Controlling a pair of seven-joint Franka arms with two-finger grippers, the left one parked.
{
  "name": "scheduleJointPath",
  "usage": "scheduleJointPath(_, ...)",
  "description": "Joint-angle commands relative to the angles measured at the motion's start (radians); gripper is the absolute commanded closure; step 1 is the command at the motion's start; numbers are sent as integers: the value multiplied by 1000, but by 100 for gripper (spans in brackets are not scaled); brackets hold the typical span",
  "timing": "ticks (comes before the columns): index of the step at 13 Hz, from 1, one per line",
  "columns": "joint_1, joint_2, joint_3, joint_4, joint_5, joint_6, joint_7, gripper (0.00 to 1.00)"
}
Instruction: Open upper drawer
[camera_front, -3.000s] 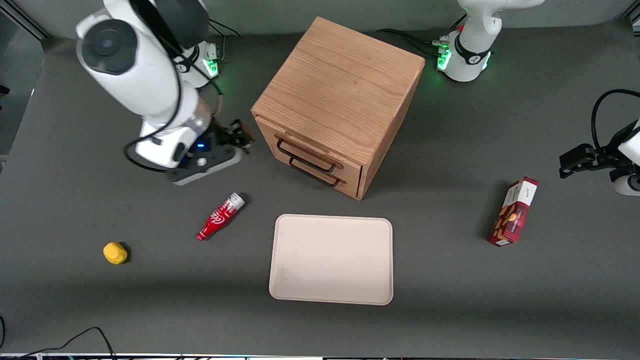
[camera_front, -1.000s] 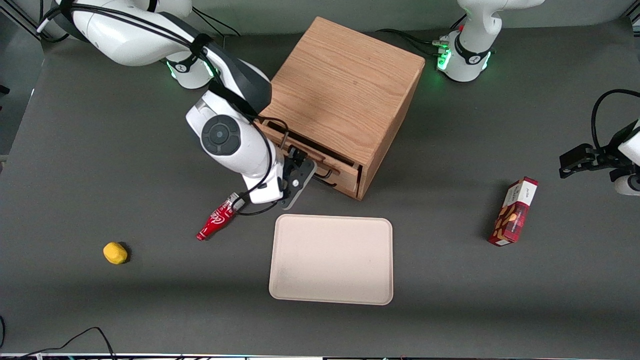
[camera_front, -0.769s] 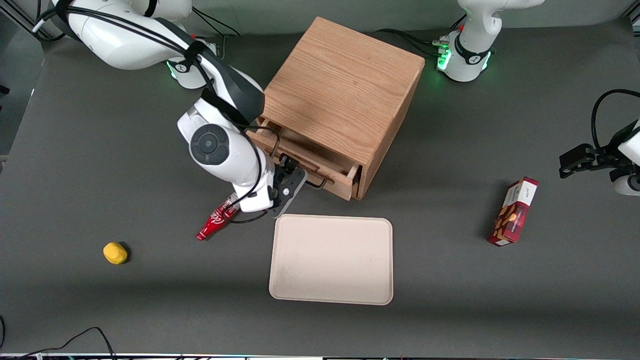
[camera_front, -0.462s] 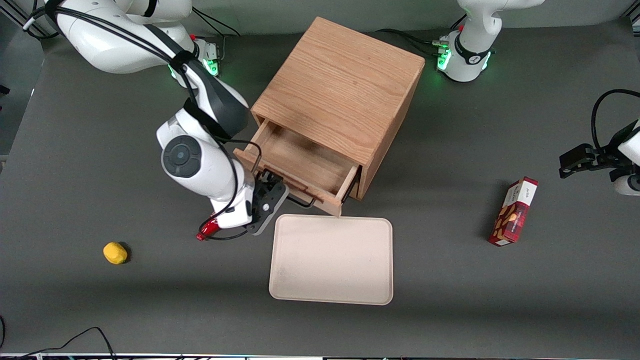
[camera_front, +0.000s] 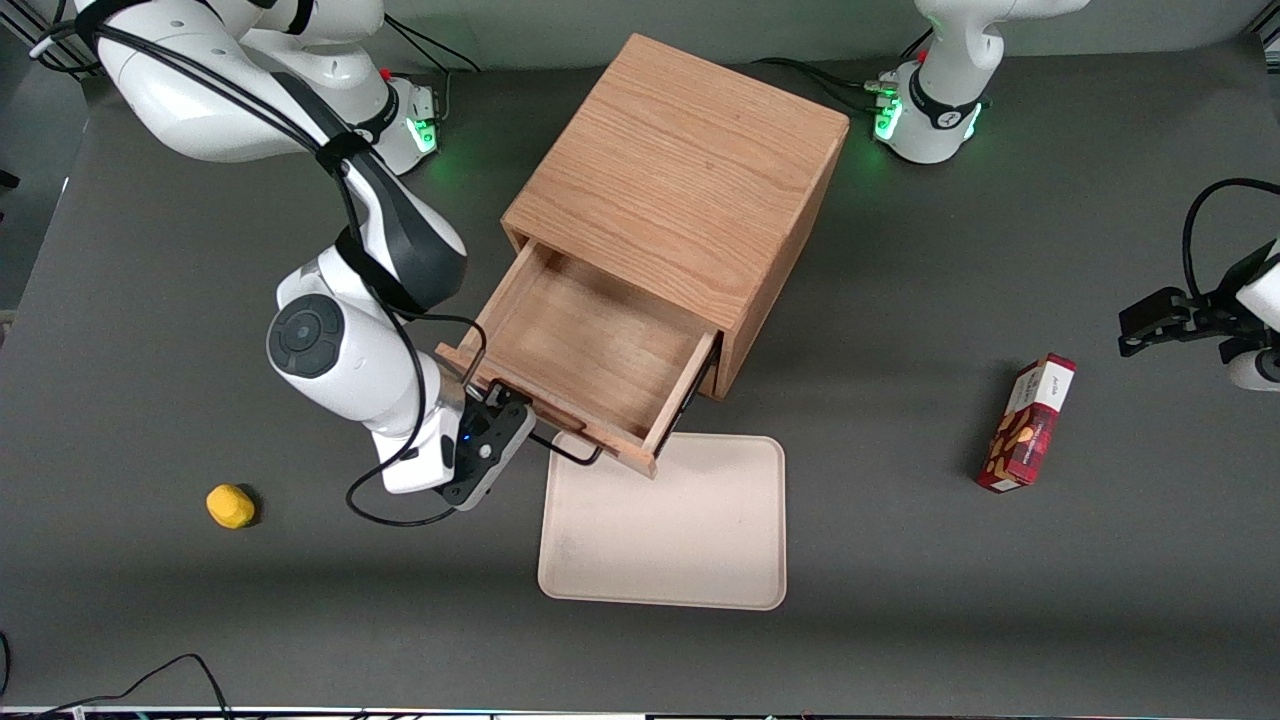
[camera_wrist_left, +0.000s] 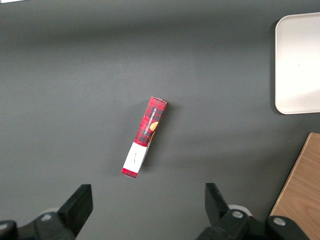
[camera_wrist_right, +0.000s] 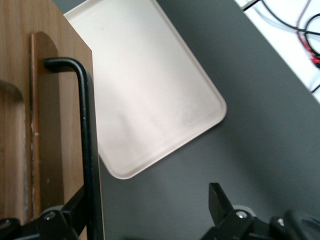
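The wooden cabinet (camera_front: 680, 170) stands mid-table. Its upper drawer (camera_front: 585, 350) is pulled far out and shows an empty wooden inside. The drawer's front edge overhangs the nearest edge of the tray. The thin black wire handle (camera_front: 560, 448) runs along the drawer front, nearer to the front camera. My right gripper (camera_front: 508, 403) is at the handle's end toward the working arm. In the right wrist view the gripper (camera_wrist_right: 145, 200) is open, with the handle (camera_wrist_right: 89, 150) lying against one finger (camera_wrist_right: 75, 210) and the drawer front (camera_wrist_right: 50, 125) beside it. The lower drawer is hidden under the upper one.
A beige tray (camera_front: 680, 530) lies in front of the drawer, also in the right wrist view (camera_wrist_right: 150, 90). A yellow object (camera_front: 230, 505) lies toward the working arm's end. A red box (camera_front: 1028, 423) lies toward the parked arm's end, also in the left wrist view (camera_wrist_left: 145, 137).
My gripper has moved toward the front camera with the handle, and the upper drawer has slid from shut to far out. The arm now covers the red bottle.
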Motion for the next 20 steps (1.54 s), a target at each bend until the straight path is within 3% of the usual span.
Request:
scheduleJointPath(1, 5, 21, -41, 42, 14, 26, -38, 0)
scheduleJointPath(5, 5, 33, -96, 79, 128, 23, -133, 0)
scheduleJointPath(11, -29, -6, -98, 143, 153, -55, -126, 0)
scheduleJointPath(15, -114, -232, -108, 58, 157, -60, -104, 0)
scheduleJointPath(17, -159, -386, -154, -85, 203, -101, -83, 0)
scheduleJointPath(19, -214, -503, -203, -171, 278, -220, 70, 0)
scheduleJointPath(20, -213, -546, -243, -197, 284, -289, 171, 0)
